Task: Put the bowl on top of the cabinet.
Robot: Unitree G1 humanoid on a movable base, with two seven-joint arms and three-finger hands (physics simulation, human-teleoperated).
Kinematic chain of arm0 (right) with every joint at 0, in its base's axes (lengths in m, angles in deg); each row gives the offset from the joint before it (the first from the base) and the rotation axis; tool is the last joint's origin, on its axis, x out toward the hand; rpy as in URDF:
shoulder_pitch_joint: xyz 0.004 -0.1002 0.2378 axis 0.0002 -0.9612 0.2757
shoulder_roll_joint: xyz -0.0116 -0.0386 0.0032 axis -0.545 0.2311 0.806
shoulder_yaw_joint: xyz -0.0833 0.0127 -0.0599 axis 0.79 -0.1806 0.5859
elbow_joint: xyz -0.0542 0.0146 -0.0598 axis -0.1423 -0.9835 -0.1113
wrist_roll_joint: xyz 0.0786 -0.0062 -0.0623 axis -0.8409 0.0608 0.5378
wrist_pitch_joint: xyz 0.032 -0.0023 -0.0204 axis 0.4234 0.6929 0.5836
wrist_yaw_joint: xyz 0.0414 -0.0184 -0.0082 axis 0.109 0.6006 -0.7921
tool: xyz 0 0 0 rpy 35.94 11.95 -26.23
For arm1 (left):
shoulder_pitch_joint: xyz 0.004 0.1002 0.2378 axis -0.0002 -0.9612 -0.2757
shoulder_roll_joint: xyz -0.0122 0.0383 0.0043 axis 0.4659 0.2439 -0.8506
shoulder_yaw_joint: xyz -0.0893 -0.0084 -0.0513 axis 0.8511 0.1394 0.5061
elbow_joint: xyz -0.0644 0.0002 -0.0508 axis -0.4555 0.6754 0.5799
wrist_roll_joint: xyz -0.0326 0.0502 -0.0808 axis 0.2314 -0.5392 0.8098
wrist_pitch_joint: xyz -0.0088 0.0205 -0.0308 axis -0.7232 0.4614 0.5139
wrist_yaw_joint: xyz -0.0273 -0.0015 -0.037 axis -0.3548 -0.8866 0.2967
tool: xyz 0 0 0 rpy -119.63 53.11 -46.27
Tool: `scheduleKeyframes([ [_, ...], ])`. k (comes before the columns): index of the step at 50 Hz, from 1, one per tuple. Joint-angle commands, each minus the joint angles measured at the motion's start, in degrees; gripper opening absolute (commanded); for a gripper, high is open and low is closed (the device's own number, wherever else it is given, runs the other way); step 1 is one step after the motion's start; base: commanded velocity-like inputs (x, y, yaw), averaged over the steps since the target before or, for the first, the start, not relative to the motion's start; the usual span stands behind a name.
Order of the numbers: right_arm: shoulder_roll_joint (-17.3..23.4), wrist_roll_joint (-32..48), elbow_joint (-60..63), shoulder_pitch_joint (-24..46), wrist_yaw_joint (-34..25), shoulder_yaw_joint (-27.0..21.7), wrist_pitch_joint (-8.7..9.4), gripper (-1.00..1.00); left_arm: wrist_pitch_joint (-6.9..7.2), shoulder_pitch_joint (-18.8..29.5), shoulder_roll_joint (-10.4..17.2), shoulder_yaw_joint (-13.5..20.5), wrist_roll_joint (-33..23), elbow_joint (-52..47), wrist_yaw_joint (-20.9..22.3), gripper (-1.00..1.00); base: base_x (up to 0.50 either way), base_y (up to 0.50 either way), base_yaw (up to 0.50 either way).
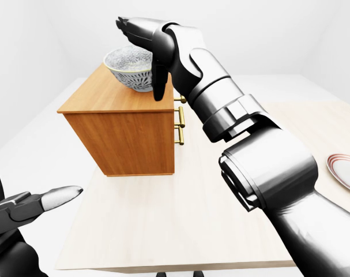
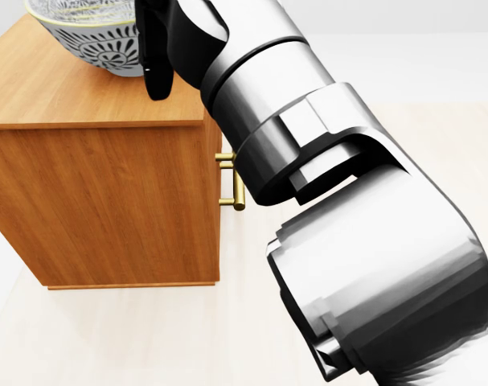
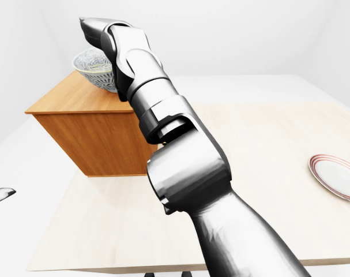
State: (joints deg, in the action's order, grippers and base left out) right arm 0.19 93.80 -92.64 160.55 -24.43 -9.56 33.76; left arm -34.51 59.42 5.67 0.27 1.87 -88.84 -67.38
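Your left hand [image 1: 45, 203] sits low at the near left of the left-eye view, well apart from everything else, hovering off the table's near left corner. One pale-tipped finger [image 1: 62, 195] points out to the right and nothing lies in its grasp; the fingers look spread rather than curled.

Further right and farther off, the wooden cabinet [image 1: 123, 138] stands on the pale table [image 1: 180, 225], its brass handles [image 1: 180, 124] on the side facing right. The bowl [image 1: 128, 68], blue-grey and patterned, rests upright on the cabinet's top [image 2: 59, 92], toward the far right part of that surface.

Your right hand [image 1: 146, 43] is at the bowl. In the left-eye view its upper fingers reach leftward over the rim, while one dark finger [image 1: 160, 81] hangs down against the bowl's right outer wall. The fingers stand about the rim rather than wrapping it; whether they actually press the bowl, you cannot tell from these views. Your right arm [image 3: 180, 167] runs from the near right up across the middle, covering part of the cabinet's right side.

At the far right of the table lies a white plate [image 3: 336, 176] with a red-ringed rim, well apart from the cabinet.
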Motion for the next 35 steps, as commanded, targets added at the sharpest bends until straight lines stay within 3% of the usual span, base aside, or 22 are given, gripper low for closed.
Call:
scheduleKeyframes([
  [1,0.03,-0.39,-0.01,0.06,0.34,-0.28,0.0,1.0,0.0,-0.05,-0.07,-0.15,-0.2,0.19,0.11,1.0,0.0,0.0,0.0],
  [13,0.43,-0.82,-0.1,1.16,0.64,-0.55,0.0,1.0,0.0,-0.18,-0.22,-0.27,-0.37,0.29,0.24,1.0,0.0,0.0,0.0],
  [24,1.84,-0.06,-0.57,8.33,-0.78,-0.59,0.0,1.0,0.0,-0.31,-0.49,-0.58,-0.87,1.22,0.73,1.0,0.0,0.0,0.0],
  [35,2.97,5.97,-1.63,16.43,5.93,0.11,0.0,1.0,0.0,-0.47,-0.6,-1.0,-0.99,0.73,0.67,1.0,0.0,0.0,0.0],
])
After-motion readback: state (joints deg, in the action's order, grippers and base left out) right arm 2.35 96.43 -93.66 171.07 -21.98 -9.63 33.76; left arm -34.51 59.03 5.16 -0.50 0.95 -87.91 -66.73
